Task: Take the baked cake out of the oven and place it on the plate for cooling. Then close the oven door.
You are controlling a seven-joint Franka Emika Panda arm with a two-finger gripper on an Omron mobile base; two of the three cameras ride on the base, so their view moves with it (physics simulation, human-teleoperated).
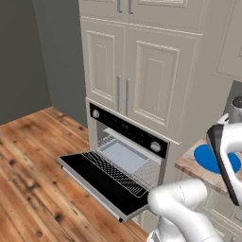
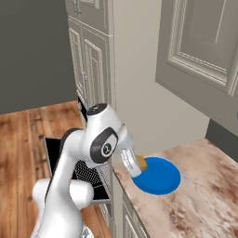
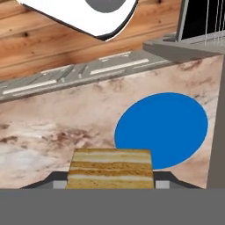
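2 fingers of my pincer (image 3: 110, 186) are clamped on the baked cake (image 3: 110, 169), carried above the counter (image 2: 195, 195) just left of the plate (image 2: 160, 179) for cooling there. Far left, the oven door (image 1: 101, 182) lies open, awaiting closure.

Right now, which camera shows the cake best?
The hand view: the baked cake sits close and layered between the fingertips, near the blue plate. The right base view shows only a small tan corner beside the gripper. In the left base view I cannot make it out.
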